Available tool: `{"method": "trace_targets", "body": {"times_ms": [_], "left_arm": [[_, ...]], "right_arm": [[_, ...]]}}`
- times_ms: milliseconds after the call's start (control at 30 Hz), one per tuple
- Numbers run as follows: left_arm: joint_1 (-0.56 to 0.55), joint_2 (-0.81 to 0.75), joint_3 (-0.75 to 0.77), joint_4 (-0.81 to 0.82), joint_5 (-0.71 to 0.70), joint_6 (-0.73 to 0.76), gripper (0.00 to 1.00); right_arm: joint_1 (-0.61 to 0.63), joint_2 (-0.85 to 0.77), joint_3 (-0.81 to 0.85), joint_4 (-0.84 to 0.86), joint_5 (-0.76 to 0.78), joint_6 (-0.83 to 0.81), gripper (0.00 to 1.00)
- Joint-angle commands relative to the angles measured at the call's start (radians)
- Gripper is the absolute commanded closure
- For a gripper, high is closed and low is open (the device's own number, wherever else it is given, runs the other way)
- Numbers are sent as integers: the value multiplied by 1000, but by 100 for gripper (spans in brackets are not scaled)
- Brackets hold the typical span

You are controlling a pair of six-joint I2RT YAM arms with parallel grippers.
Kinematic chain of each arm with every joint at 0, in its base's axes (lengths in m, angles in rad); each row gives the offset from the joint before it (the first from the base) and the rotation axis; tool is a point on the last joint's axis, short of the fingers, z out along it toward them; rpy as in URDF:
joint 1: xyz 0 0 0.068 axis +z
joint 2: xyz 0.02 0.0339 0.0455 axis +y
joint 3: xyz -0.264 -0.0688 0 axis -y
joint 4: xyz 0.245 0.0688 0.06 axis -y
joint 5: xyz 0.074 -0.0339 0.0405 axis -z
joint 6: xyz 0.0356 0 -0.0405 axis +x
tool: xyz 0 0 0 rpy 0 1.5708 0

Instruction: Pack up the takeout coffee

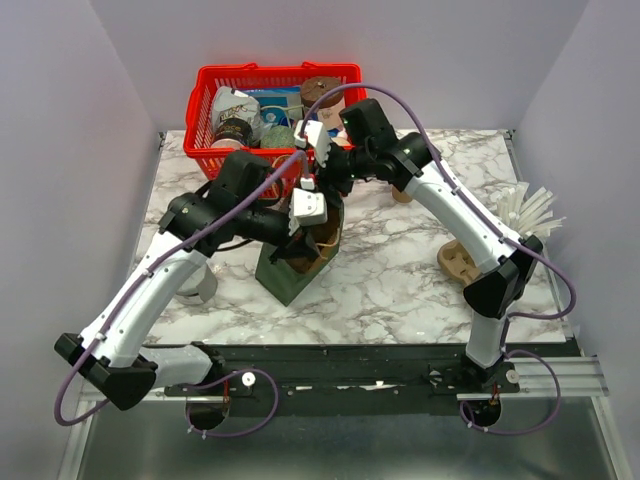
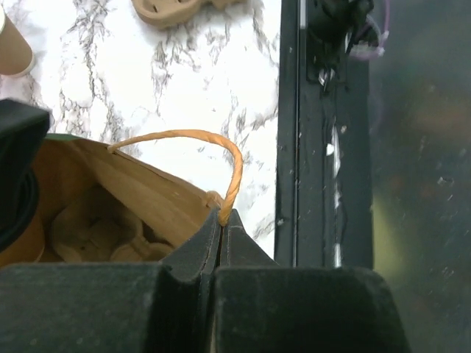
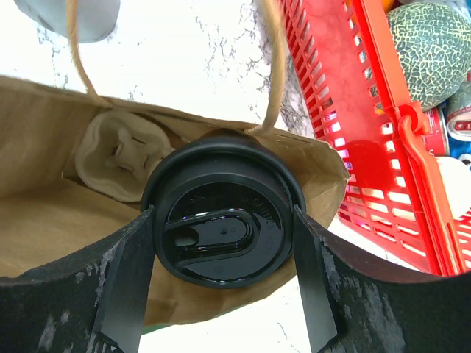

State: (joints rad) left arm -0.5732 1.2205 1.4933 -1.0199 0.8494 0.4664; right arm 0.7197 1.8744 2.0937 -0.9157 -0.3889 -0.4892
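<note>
The takeout coffee [image 3: 221, 228] is a tan paper cup under a black lid. It sits in the mouth of an open paper bag [image 3: 51, 213]. Its tan side shows at the left edge of the left wrist view [image 2: 22, 246]. My right gripper [image 3: 223, 257] is shut on it, one finger against each side of the lid. My left gripper [image 2: 221, 220] is shut on the bag's twisted paper handle [image 2: 184, 134] and holds it up. A pulp carrier [image 3: 121, 158] lies in the bottom of the bag. In the top view both grippers meet over the bag [image 1: 290, 275], and they hide the cup.
A red basket [image 1: 215, 110] of groceries stands at the back, close to the bag's right side in the right wrist view [image 3: 383, 118]. A second pulp carrier [image 1: 458, 262] and white cutlery [image 1: 530, 210] lie at the right. Another tan cup [image 2: 11, 51] stands nearby. A grey cup [image 1: 198, 285] lies at the left.
</note>
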Motion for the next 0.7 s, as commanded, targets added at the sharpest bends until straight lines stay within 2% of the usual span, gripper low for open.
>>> {"method": "trace_targets", "body": {"times_ms": [0, 100, 167, 200, 300, 533, 633, 667], "left_arm": [[-85, 19, 44, -106, -145, 141, 100], [-114, 13, 22, -74, -180, 121, 94], [-123, 5, 13, -59, -197, 89, 80], [-123, 2, 10, -40, -211, 80, 77], [-126, -7, -2, -10, -231, 63, 73], [-137, -26, -13, 12, -230, 74, 71], [-137, -70, 34, 50, -268, 25, 63], [-136, -114, 47, 64, -327, 11, 59]], "right_arm": [[0, -9, 39, -24, -11, 37, 100], [0, -29, 9, -48, -39, 54, 99], [3, -46, -15, -57, -48, 64, 99], [4, -64, -38, -61, -48, 64, 100], [17, -86, -52, -80, -36, 78, 99], [70, -93, -93, -97, -38, 83, 99], [89, -87, -98, -103, -25, 92, 99], [93, -93, -106, -101, -18, 95, 99]]}}
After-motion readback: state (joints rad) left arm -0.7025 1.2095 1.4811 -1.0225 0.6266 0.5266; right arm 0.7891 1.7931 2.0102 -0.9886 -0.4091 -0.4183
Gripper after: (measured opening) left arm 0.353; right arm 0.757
